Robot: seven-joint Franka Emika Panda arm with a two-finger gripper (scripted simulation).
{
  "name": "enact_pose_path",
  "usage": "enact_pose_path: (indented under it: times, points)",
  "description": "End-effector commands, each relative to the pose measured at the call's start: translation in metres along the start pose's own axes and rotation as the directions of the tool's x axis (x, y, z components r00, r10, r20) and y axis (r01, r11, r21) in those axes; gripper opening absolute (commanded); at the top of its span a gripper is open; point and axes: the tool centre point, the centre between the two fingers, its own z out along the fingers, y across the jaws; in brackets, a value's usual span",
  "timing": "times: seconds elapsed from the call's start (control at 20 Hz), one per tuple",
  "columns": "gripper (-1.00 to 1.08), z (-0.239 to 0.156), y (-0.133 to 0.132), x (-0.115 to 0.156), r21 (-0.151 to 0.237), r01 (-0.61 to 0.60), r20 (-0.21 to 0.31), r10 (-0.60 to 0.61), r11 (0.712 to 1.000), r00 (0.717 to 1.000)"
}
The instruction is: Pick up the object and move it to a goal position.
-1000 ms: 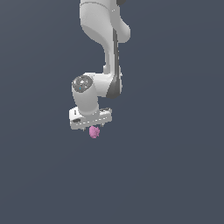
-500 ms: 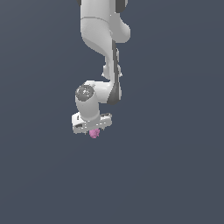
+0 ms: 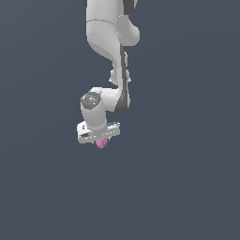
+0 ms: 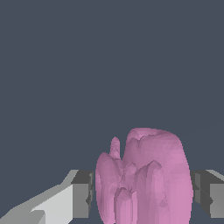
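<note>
The object [image 4: 144, 179], a lumpy pink blob, sits between the two fingers [image 4: 81, 194] of the hand [image 3: 100, 139], which is closed on it from both sides. By my reading, this is the carry step: the grasp is made. No goal marker shows; the next move calls for a steady grip in transit.

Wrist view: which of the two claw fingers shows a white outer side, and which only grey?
The finger with white casing beside it; the opposite finger, across the pink object, shows only grey.
</note>
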Motion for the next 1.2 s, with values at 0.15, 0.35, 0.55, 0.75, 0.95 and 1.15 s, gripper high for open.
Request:
enact_pose_path:
  times: [0.15, 0.35, 0.55, 0.75, 0.95, 1.15]
  points:
    - [-1.0, 0.0, 0.0, 0.0, -0.001, 0.0, -0.001, 0.0, 1.0, 1.0]
    - [-1.0, -0.007, 0.004, 0.005, -0.01, -0.015, -0.013, 0.015, 1.0, 1.0]
    - [-1.0, -0.021, 0.012, 0.016, -0.032, -0.05, -0.04, 0.049, 0.998, 0.998]
    - [-1.0, -0.044, 0.024, 0.031, -0.064, -0.104, -0.084, 0.099, 0.992, 0.992]
    - [-1.0, -0.075, 0.04, 0.048, -0.102, -0.176, -0.143, 0.161, 0.979, 0.977]
    - [-1.0, -0.114, 0.058, 0.064, -0.141, -0.262, -0.214, 0.229, 0.955, 0.949]
